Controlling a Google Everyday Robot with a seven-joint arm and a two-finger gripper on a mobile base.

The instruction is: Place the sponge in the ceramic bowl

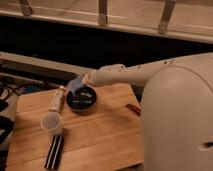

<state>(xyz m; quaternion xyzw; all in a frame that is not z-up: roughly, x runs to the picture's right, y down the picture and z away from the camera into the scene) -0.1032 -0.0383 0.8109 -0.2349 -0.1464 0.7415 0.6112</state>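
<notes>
The wooden table carries a black ceramic bowl near its far edge, with a pale cylinder lying on its side just left of it. Nearer stands a translucent cup, with a flat black bar lying before it. A small reddish item (too small to identify) rests at the right edge. The gripper hovers over the bowl's far-left rim

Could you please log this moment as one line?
gripper: above bowl's far-left rim | sponge: at gripper | bowl: on table
</notes>
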